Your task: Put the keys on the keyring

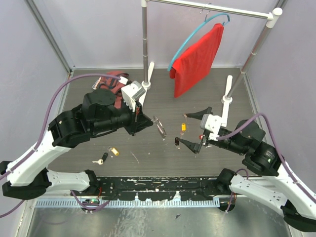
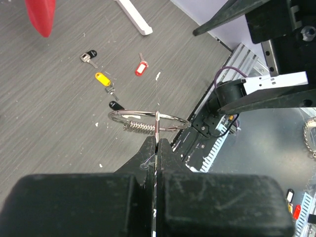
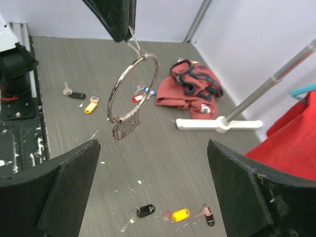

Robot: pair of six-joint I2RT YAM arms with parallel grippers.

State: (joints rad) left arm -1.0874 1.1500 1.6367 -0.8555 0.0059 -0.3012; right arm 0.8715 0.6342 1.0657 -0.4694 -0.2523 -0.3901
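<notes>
The keyring (image 1: pixel 159 126) (image 2: pixel 148 118) (image 3: pixel 133 89) is hanging in the air above the middle of the table (image 1: pixel 163 101), with a small cluster of thin wire loops dangling from its lower edge. The left claw (image 1: pixel 150 122) (image 2: pixel 157 140) (image 3: pixel 129 33) is gripping it, its jaws clenched flat on the wire at the ring's rim.

The right claw (image 1: pixel 183 129) (image 3: pixel 153 145) is facing the ring from just beside it, its fingers spread wide and grasping nothing. On the table under it, a yellow-tagged key (image 1: pixel 183 127) (image 3: pixel 178 214) (image 2: pixel 102 78) is lying between two black-tagged keys, one (image 3: pixel 143 211) on its left in the right wrist view and one (image 3: pixel 208 217) on its right.

Nearer the left arm, another yellow-tagged key (image 1: pixel 114 151) (image 3: pixel 91 106) and a black-tagged key (image 1: pixel 102 159) (image 3: pixel 75 94) are lying side by side. Red and blue tags (image 3: pixel 143 94) are showing just beside a crumpled dark red cloth (image 1: pixel 111 81) (image 3: pixel 192 86) at the table's far left.

A bright red cloth (image 1: pixel 197 59) is hanging on a blue hanger (image 1: pixel 190 37) from a metal rack (image 1: pixel 207 6) at the back.
</notes>
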